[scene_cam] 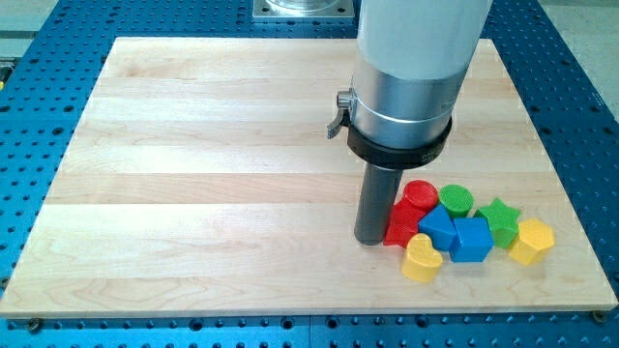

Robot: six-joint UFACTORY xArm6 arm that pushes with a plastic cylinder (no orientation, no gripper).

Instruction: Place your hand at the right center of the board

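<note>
My tip [369, 239] rests on the wooden board [213, 164], right of centre and towards the view's bottom. It stands just left of a cluster of blocks and touches or nearly touches a red block [400, 226]. The cluster holds a red cylinder [420, 194], a green cylinder [456, 200], a green star [499, 218], two blue blocks [437, 226] [471, 239], a yellow heart [422, 259] and a yellow hexagon-like block [533, 240]. The arm's wide silver and white body [411, 77] rises above the rod.
The board lies on a blue perforated table [29, 106] that surrounds it on all sides. A grey metal mount [302, 8] shows at the view's top edge.
</note>
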